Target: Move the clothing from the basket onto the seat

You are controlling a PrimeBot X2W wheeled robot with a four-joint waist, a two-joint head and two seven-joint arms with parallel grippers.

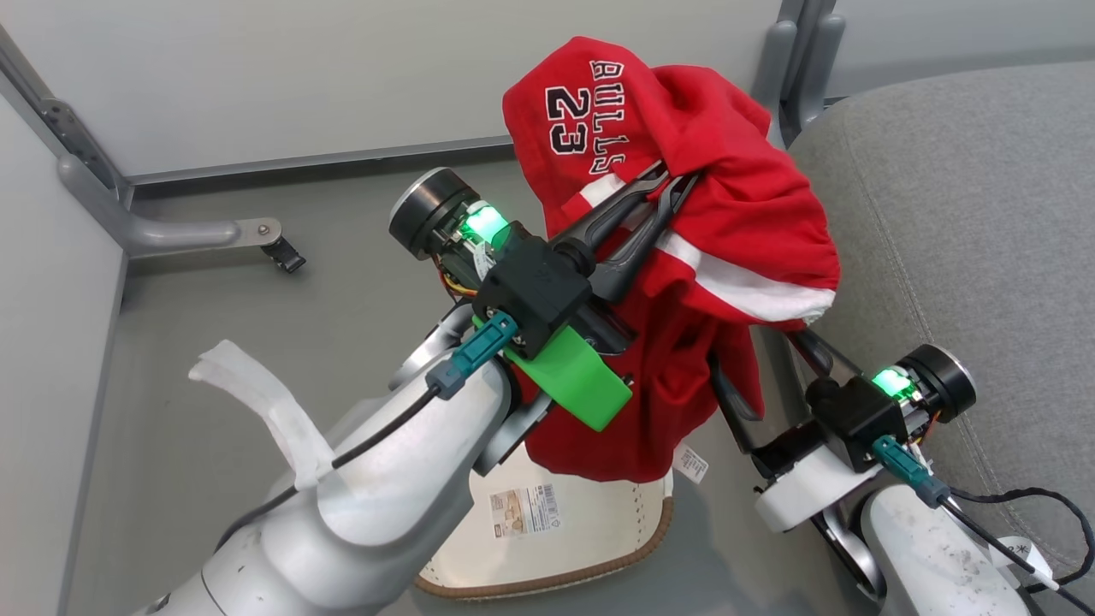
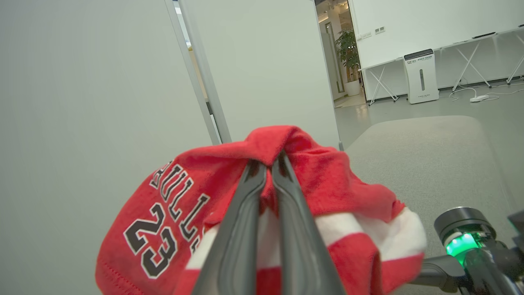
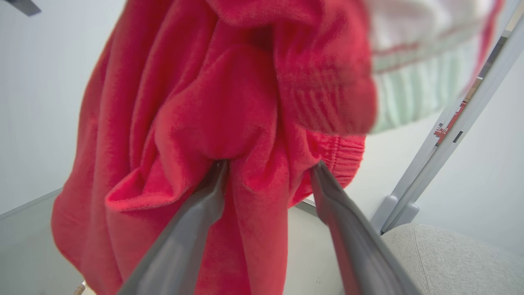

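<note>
The clothing (image 1: 727, 222) is held aloft above the basket (image 1: 599, 513), which stands on the floor near the robot. A fold at the top of the garment is pinched between the pressed-together fingers of the left gripper (image 1: 671, 178). The rest is draped over and below them, with the "BULLS 23" print turned to the far left. The right gripper (image 3: 271, 164) is found under the hanging fabric, jaws spread wide, red cloth bunched between them but not clamped. The seat (image 1: 958, 214) lies to the right, just beside the garment; contact cannot be confirmed.
</note>
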